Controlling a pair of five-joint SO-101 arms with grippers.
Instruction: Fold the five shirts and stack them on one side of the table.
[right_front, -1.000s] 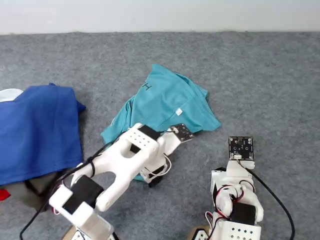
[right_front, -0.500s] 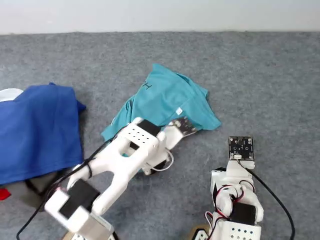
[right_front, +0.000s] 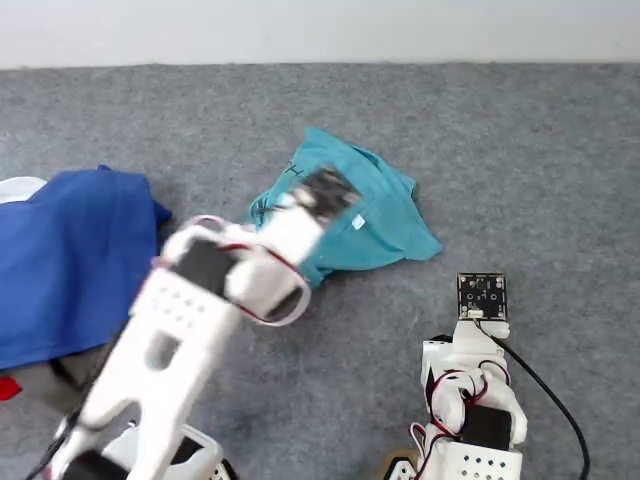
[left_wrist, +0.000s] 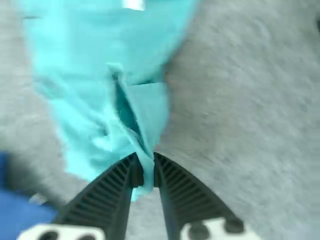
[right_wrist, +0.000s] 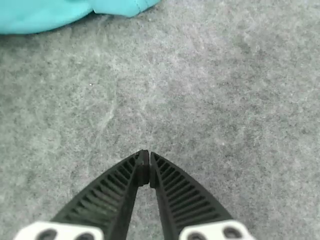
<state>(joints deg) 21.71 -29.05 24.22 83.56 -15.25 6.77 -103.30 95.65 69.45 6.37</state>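
Left gripper (left_wrist: 144, 167): jaws clamped on a thin fold at the edge of the crumpled teal cotton shirt (right_front: 375, 215), which lies mid-table on the grey felt tabletop (right_front: 520, 150). Right gripper (right_wrist: 144, 161): jaws together on nothing, low over bare felt near the shirt's corner.

Risk: the pinch is narrow, so the fold may slip out under a pull, or the shirt may drag bunched (it's far from flat).

No bin; the spread blue shirt (right_front: 70, 260) lies over other cloth at the table's left edge.
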